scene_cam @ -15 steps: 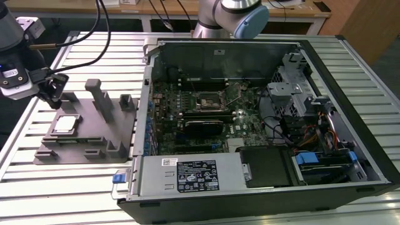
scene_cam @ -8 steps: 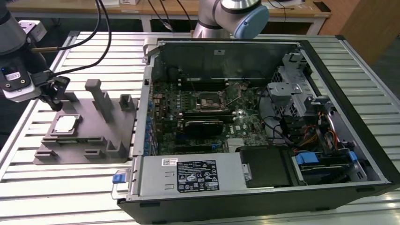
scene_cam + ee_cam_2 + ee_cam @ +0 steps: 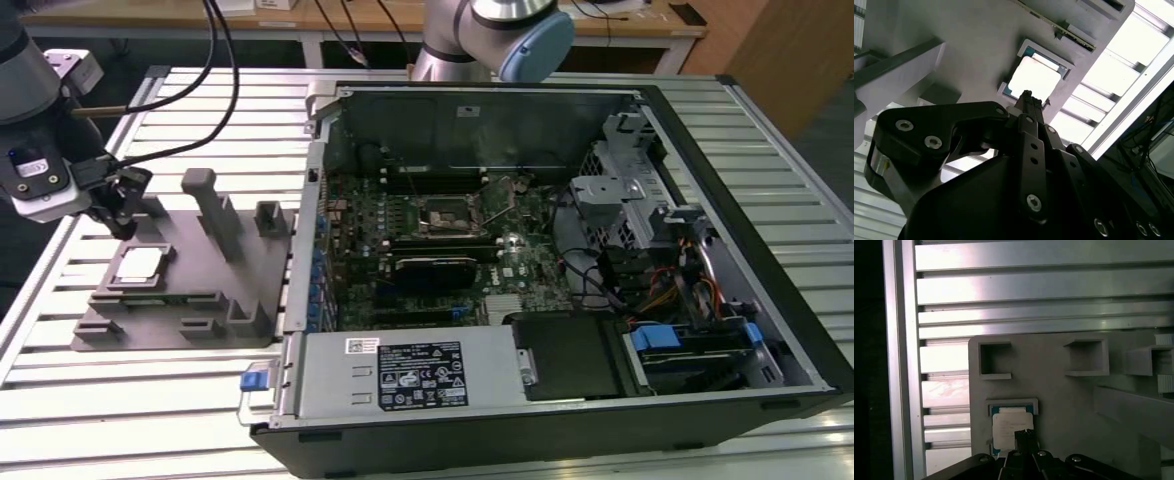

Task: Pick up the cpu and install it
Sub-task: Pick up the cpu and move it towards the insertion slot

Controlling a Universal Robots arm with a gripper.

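Slatted worktop (image 3: 147,410) carries an open computer case (image 3: 467,115), centre-right in the exterior view. Grey fixture (image 3: 200,300) at left. Pincer (image 3: 118,212) above it, tips clenched together, gripping nothing. Cpu (image 3: 140,263) lies flat in a fixture recess, near the pincer tips.

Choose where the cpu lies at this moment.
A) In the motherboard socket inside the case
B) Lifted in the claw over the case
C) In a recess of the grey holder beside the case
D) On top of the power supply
C: the cpu lies flat in a square recess of the grey holder, outside the open computer case on the exterior view's left, with the claw close over it.
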